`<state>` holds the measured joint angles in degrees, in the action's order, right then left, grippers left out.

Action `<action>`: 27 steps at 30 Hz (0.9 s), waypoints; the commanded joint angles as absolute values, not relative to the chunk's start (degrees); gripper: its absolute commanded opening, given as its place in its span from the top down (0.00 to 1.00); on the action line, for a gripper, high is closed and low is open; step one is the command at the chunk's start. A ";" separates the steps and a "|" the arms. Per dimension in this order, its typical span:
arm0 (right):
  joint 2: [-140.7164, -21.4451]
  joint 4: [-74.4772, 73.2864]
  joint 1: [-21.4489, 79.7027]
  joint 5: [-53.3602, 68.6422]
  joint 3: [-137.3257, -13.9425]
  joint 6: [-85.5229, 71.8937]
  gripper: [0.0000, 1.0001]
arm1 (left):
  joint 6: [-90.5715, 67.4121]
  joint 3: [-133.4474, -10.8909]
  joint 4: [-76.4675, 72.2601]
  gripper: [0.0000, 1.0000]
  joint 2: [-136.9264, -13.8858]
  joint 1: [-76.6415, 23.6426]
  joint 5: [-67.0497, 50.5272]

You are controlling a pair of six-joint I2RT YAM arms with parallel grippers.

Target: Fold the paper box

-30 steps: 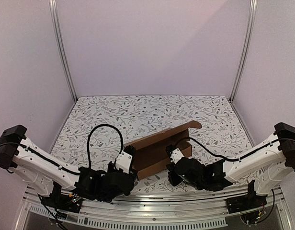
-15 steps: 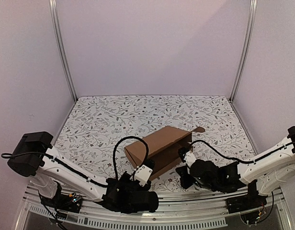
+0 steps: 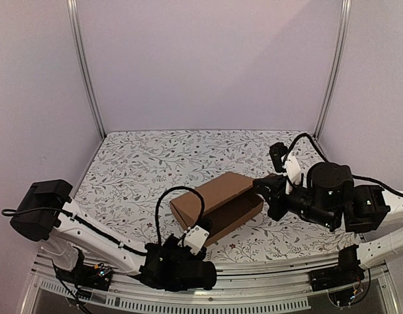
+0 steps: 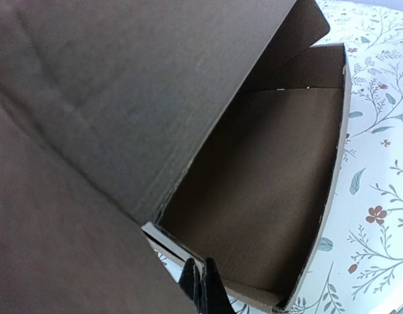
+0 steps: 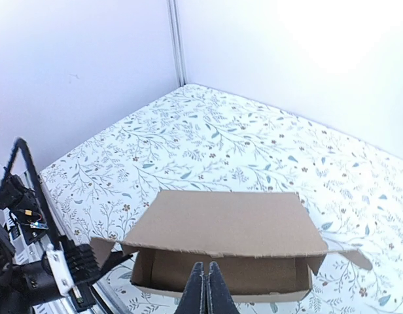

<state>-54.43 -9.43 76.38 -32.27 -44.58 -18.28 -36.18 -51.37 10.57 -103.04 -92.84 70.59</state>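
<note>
The paper box (image 3: 218, 196) is a brown cardboard mailer lying at the middle of the table, its lid lowered over the tray with the front gap still showing. My left gripper (image 3: 203, 227) is at the box's near edge. In the left wrist view the left gripper (image 4: 203, 291) is shut on the corner of the tray's front wall, with the box's inside (image 4: 267, 196) in front of it. My right gripper (image 3: 263, 188) hangs in the air by the box's right end. In the right wrist view the right gripper (image 5: 206, 291) is shut and empty, above the box (image 5: 227, 219).
The table (image 3: 156, 157) has a floral cloth and is bounded by white walls and two metal posts (image 3: 87, 72). A metal rail (image 3: 254, 297) runs along the near edge. A black cable (image 3: 163, 203) loops from the left arm beside the box.
The right gripper has let go of the box, risen and pulled back to the right. The lid has dropped over the tray. The left arm slid right along the front edge earlier, then held still.
</note>
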 commanded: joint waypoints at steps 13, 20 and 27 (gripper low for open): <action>-82.99 -18.34 60.99 -5.67 -68.82 -8.36 1.00 | -35.18 -54.74 17.00 1.00 -105.42 -94.29 68.79; -91.34 -16.96 56.57 -0.69 -69.18 -12.19 1.00 | -35.16 -55.69 18.74 0.92 -105.98 -95.30 68.70; -94.31 -16.54 55.94 -0.74 -68.67 -12.63 1.00 | -33.54 -56.52 20.12 0.69 -105.68 -97.65 68.09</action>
<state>-93.06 -16.51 56.21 -2.15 -68.01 -11.53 -34.20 -55.27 18.24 -105.16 -95.68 69.52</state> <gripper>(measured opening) 0.003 0.259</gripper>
